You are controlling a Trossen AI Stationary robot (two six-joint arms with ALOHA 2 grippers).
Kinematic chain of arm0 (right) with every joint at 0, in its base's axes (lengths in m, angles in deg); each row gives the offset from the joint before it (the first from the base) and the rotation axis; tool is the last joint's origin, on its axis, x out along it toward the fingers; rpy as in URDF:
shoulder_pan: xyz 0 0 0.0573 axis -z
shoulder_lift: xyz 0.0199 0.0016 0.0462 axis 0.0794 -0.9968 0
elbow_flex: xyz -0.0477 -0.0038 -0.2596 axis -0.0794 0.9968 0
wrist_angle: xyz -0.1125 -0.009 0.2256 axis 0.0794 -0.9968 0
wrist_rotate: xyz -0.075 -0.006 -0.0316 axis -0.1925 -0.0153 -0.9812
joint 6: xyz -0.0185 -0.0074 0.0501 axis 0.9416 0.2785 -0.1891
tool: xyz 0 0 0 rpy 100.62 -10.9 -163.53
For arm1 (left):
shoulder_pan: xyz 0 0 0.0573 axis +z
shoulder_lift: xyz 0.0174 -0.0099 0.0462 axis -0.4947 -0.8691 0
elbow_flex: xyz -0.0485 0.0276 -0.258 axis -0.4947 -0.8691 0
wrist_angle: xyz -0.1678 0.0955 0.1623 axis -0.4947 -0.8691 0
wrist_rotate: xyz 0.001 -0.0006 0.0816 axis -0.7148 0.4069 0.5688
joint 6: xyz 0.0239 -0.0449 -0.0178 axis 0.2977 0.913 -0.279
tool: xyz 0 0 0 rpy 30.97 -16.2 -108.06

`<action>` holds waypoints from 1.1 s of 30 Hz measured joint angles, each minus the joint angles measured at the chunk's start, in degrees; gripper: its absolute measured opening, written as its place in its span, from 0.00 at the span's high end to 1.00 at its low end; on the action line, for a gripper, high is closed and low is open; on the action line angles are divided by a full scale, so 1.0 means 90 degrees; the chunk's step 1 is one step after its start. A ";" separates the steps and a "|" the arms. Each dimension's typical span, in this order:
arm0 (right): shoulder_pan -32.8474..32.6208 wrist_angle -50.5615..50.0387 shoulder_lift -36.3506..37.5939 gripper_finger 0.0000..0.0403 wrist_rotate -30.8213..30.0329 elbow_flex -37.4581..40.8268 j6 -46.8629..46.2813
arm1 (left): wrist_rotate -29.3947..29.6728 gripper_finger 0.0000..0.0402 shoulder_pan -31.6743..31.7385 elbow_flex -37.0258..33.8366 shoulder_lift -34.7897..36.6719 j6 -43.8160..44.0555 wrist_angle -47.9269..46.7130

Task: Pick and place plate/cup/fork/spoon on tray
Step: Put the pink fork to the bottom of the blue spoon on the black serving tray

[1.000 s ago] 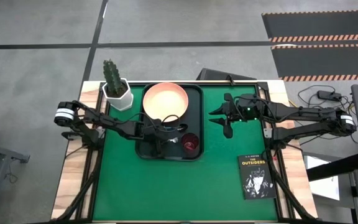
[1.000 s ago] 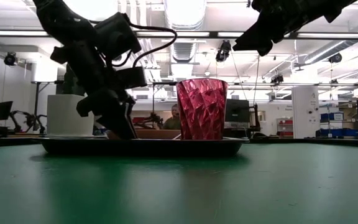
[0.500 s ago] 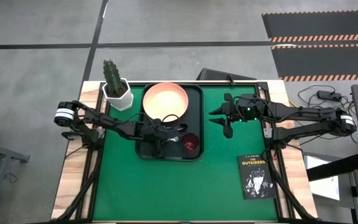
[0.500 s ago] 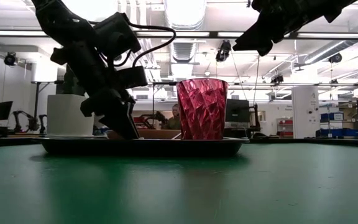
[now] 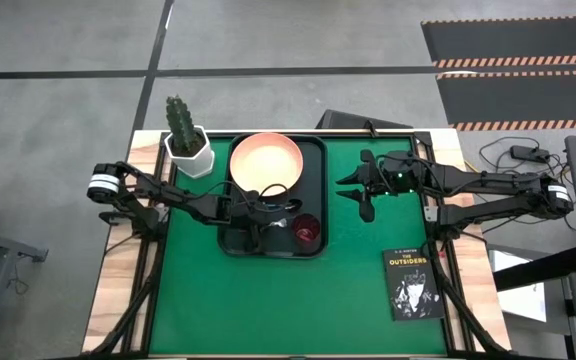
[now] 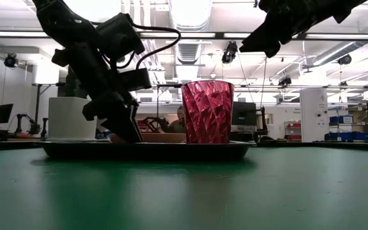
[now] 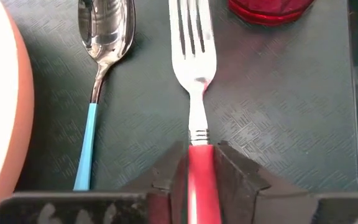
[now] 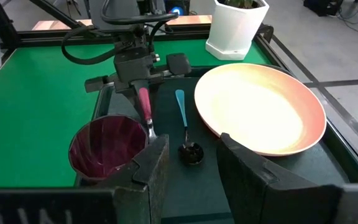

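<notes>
We have the left end effector (image 7: 201, 171) closed on the pink handle of the fork (image 7: 192, 68), which lies flat on the tray (image 5: 313, 180) between the spoon (image 7: 98, 74) and the cup (image 5: 307, 230). We judge the fork light, stiff and slick, best held mid-handle. The right end effector (image 8: 190, 163) hangs open above the desk (image 5: 348, 290), holding nothing.

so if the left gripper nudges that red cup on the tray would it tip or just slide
The cup looks taller than wide and narrows toward its base, so a high push might tip it. A low push would more likely slide it across the tray. It stands right beside the fork held by the left gripper.
</notes>
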 joint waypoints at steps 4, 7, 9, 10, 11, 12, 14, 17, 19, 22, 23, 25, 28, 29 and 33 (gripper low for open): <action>0.0000 0.0000 0.0000 0.69 0.0000 0.0000 -0.0002 | 0.0002 0.78 -0.0002 0.0000 0.0000 -0.0009 0.0005; 0.0000 -0.0002 0.0000 0.69 0.0000 0.0000 -0.0002 | 0.0002 0.76 -0.0002 0.0000 0.0002 -0.0022 0.0006; 0.0000 -0.0002 0.0000 0.69 0.0000 0.0000 -0.0002 | 0.0002 0.75 -0.0010 0.0009 0.0063 -0.0031 -0.0060; 0.0000 -0.0002 0.0000 0.69 0.0000 0.0000 -0.0002 | 0.0001 0.75 -0.0021 0.0040 0.0121 -0.0031 -0.0141; 0.0000 -0.0002 0.0000 0.69 0.0000 0.0000 -0.0002 | 0.0000 0.75 -0.0035 0.0085 0.0198 -0.0031 -0.0248; -0.0002 -0.0005 0.0000 0.69 0.0000 0.0000 -0.0002 | -0.0003 0.75 -0.0054 0.0132 0.0305 -0.0030 -0.0430; -0.0001 -0.0001 0.0000 0.69 0.0000 0.0000 -0.0002 | -0.0079 0.75 -0.0091 0.0201 0.0569 -0.0025 -0.0909; -0.0001 -0.0007 0.0000 0.69 0.0000 0.0007 -0.0002 | -0.0565 0.75 -0.0139 0.0129 0.0953 0.0178 -0.1527; 0.0000 -0.0007 0.0000 0.69 0.0002 0.0007 -0.0002 | -0.0840 0.77 -0.0181 -0.0031 0.1148 0.0504 -0.1763; 0.0000 -0.0005 0.0000 0.69 0.0000 0.0010 -0.0002 | -0.1150 0.82 -0.0301 -0.0318 0.1310 0.0757 -0.1852; 0.0000 -0.0002 0.0000 0.69 0.0000 0.0010 -0.0002 | -0.1178 0.84 -0.0347 -0.0403 0.1338 0.0756 -0.1790; -0.0001 -0.0002 0.0000 0.69 0.0001 0.0010 -0.0002 | -0.1212 0.90 -0.0401 -0.0549 0.1353 0.0706 -0.1746; -0.0001 -0.0002 0.0000 0.69 0.0000 0.0012 -0.0002 | -0.1109 0.97 -0.0400 -0.0680 0.1287 0.0706 -0.1720; -0.0002 0.0000 0.0000 0.69 0.0000 0.0012 -0.0002 | -0.1088 0.99 -0.0391 -0.0728 0.1285 0.0713 -0.1671; -0.0002 -0.0002 0.0000 0.69 0.0000 0.0019 -0.0013 | -0.0745 0.98 -0.0393 -0.0869 0.1290 0.0712 -0.1316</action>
